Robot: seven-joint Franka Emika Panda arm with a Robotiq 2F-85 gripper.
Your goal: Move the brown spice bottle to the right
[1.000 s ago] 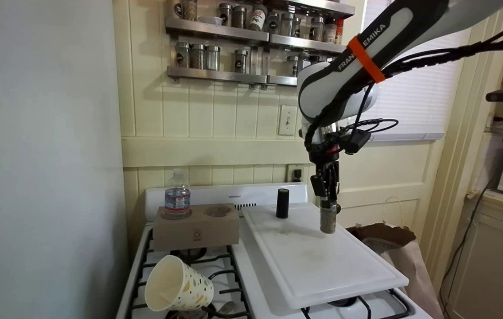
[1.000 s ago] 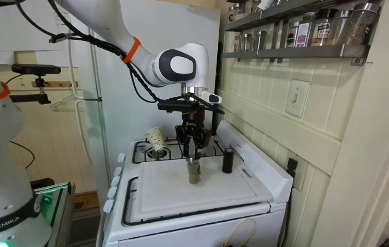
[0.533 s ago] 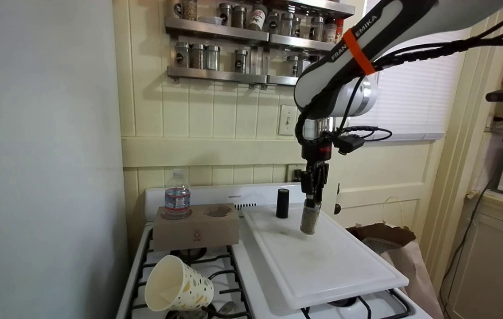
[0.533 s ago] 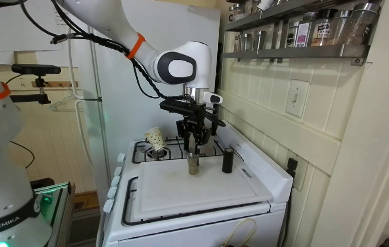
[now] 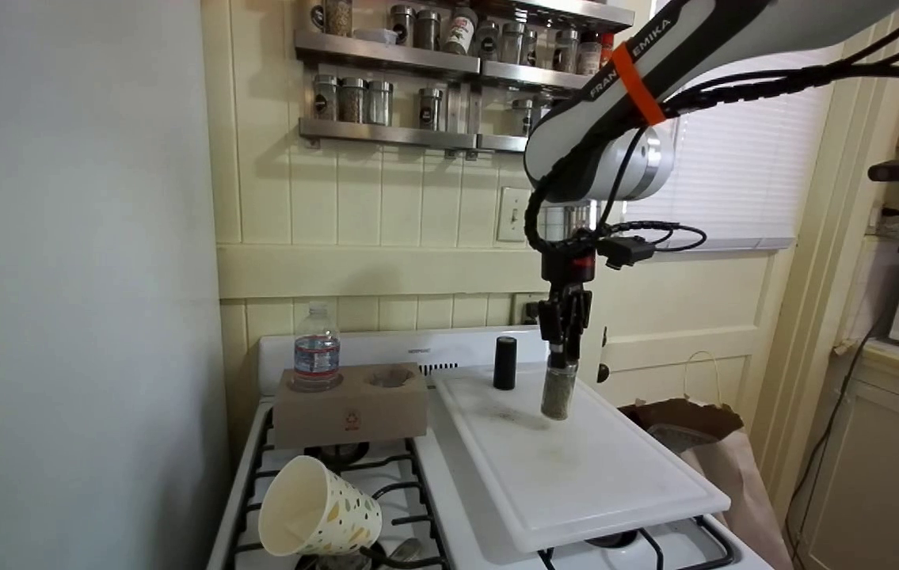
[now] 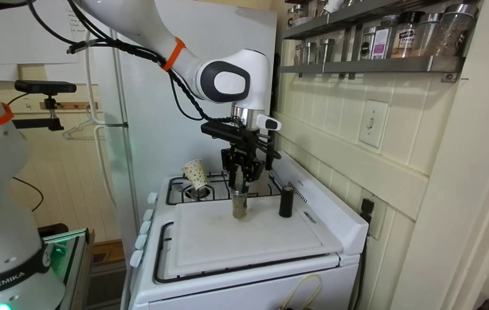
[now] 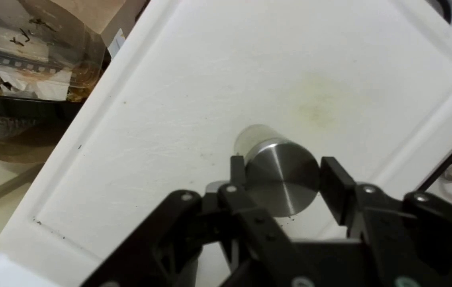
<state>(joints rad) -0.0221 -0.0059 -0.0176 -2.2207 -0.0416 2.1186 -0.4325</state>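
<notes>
The brown spice bottle [image 5: 558, 395] stands nearly upright, leaning slightly, over the white cutting board [image 5: 592, 483] on the stove. My gripper [image 7: 281, 171] is shut on its metal lid [image 7: 285, 177], one finger on each side, as the wrist view shows. In both exterior views the gripper points down from above, with the glass body [image 6: 239, 207] hanging below the fingertips. I cannot tell whether the base touches the board. Most of the bottle's body is hidden behind its lid in the wrist view.
A near-black little bottle [image 6: 287, 201] stands at the board's back edge. Beside the board are a cardboard holder [image 5: 350, 416] with a water bottle [image 5: 317, 352] and a tipped paper cup [image 5: 321, 507]. A paper bag [image 5: 726, 459] stands past the stove's side. Spice shelves [image 5: 390, 134] hang above.
Over the last second the gripper and held bottle moved across the board, closer to the near-black bottle's end. In the last half second they shifted only slightly, and the bottle's lean became smaller.
</notes>
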